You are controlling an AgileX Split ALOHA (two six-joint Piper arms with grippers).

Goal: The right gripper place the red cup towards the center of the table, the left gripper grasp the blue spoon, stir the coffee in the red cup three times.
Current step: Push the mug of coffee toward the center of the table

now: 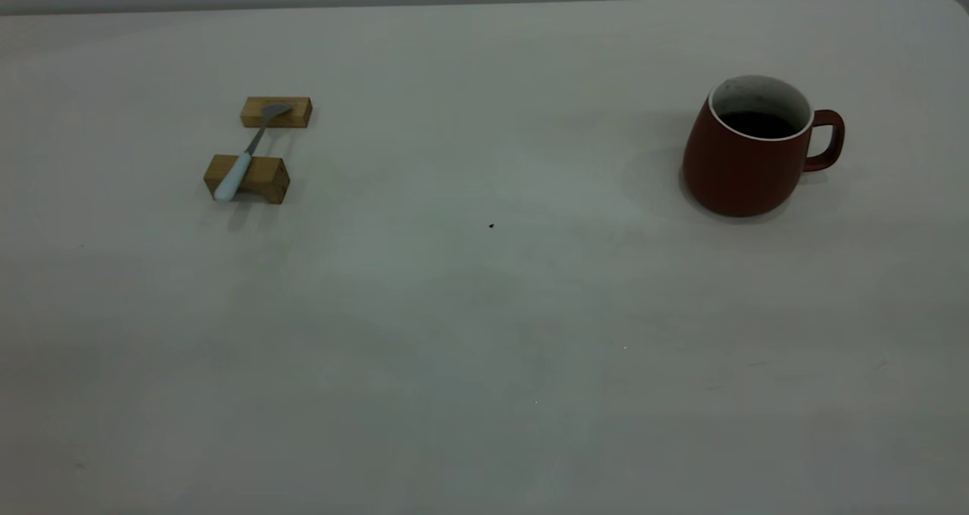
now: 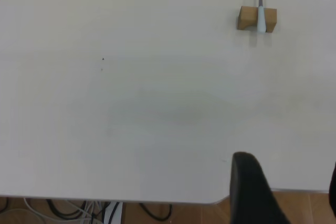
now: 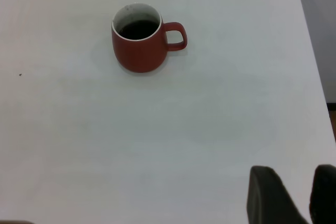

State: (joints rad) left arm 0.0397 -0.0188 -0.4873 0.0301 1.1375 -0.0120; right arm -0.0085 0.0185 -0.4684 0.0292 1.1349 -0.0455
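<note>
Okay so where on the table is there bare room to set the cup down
The wide bare stretch of table between the two wooden blocks holding the blue spoon and the red cup, plus the whole near side. Only those two spots are occupied.

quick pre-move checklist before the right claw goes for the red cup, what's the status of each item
1. Red cup upright on the table: ok.
2. Coffee sits below the rim, nothing spilled around it: ok.
3. Cup handle free, nothing beside it: ok.
4. Right claw apart from the cup, with a gap between its fingers: ok.
5. Cup at table center: not ok, it stands off to the right.
6. Blue spoon resting across the two wooden blocks, ready for the left claw: ok.
</note>
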